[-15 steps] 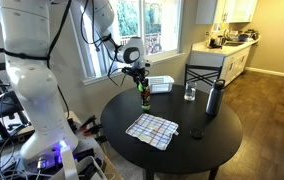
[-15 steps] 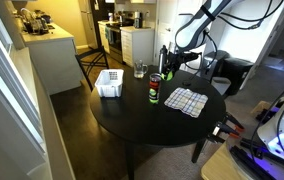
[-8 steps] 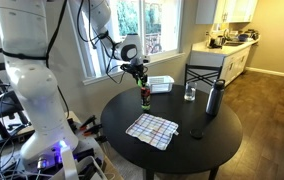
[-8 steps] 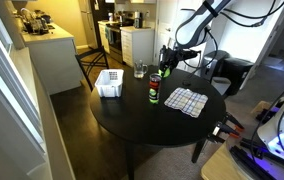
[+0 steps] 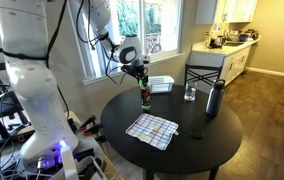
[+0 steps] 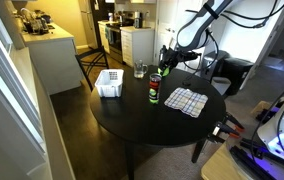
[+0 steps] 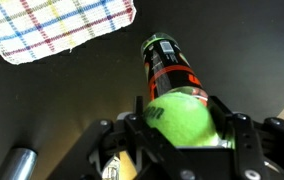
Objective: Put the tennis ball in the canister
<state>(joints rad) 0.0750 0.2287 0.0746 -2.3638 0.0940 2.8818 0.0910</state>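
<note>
Kitchen tabletop (image 5: 204,150): pincer (image 5: 139,74), gripping the ball (image 7: 182,120), has barely shifted above the canister (image 7: 168,62); the drop is still to come.

The arm (image 5: 30,90) has thick, rounded white shells with a smooth and a little shiny surface. Thin black cables (image 5: 22,52) lie across this white body. The upper links (image 6: 210,12) are slimmer, also white, with dark rings at the joints. The gripper (image 5: 139,76) at the end is black. In the wrist view its fingers (image 7: 238,135) are matte black and angular, and a small pale marking shows on the housing.
</note>
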